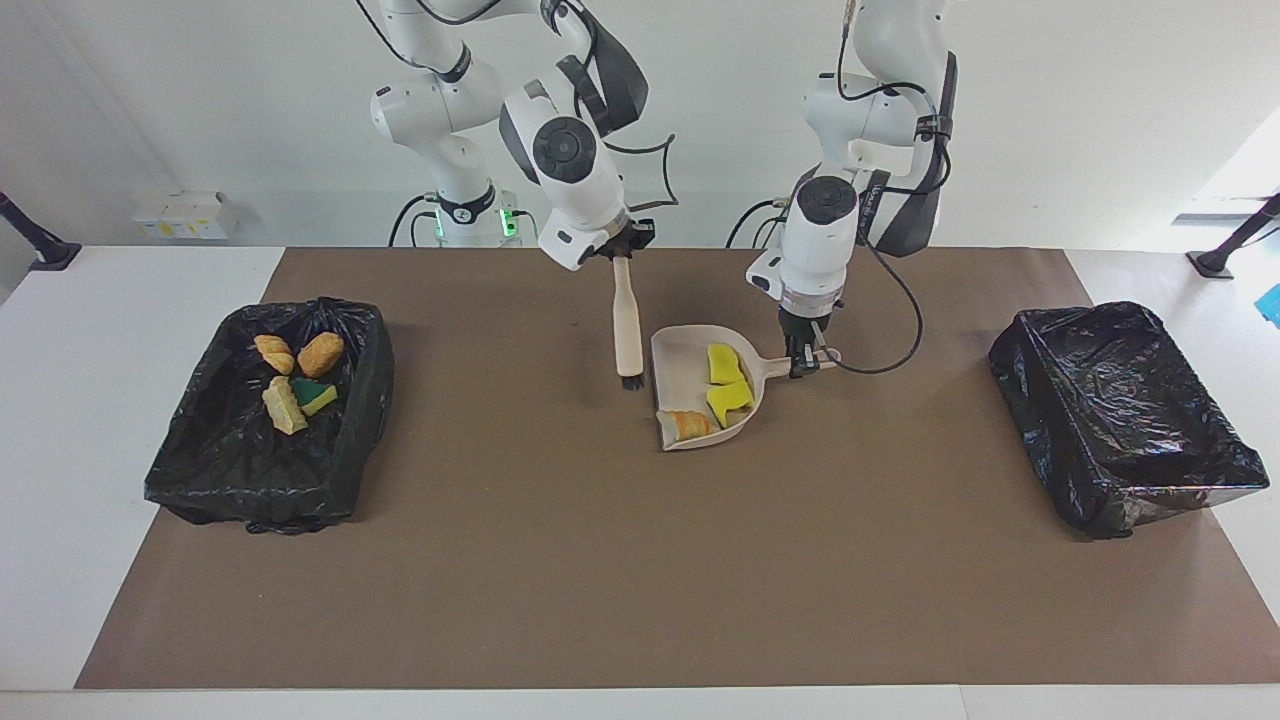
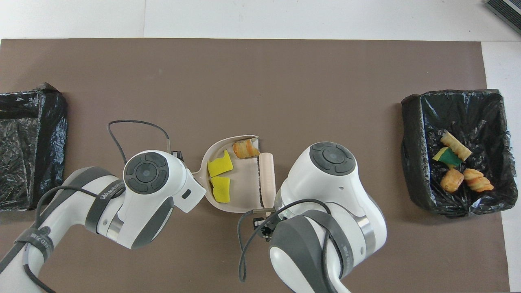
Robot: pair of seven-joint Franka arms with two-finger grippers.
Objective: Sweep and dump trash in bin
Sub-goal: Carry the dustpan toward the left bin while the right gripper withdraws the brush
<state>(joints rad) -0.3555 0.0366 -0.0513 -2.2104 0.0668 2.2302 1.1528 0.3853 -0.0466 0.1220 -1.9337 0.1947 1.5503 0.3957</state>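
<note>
A beige dustpan (image 1: pixel 684 352) lies on the brown mat in front of the arms, and my left gripper (image 1: pixel 803 358) is shut on its handle. In the pan lie two yellow sponge chunks (image 1: pixel 722 363) (image 1: pixel 730 398) near the handle and a croissant piece (image 1: pixel 688 424) at the open edge. My right gripper (image 1: pixel 620 252) is shut on the handle of the beige brush (image 1: pixel 628 330). The brush hangs bristles down over the mat, beside the pan's mouth. From overhead, the brush (image 2: pixel 267 179) lines up along the open edge of the dustpan (image 2: pixel 240 191). Both hands cover their own fingers in the overhead view.
A black-lined bin (image 1: pixel 250 490) at the right arm's end of the table holds several scraps of bread and sponge (image 1: pixel 300 375). A second black-lined bin (image 1: pixel 1150 505) stands at the left arm's end. A cable loops from the left hand over the mat.
</note>
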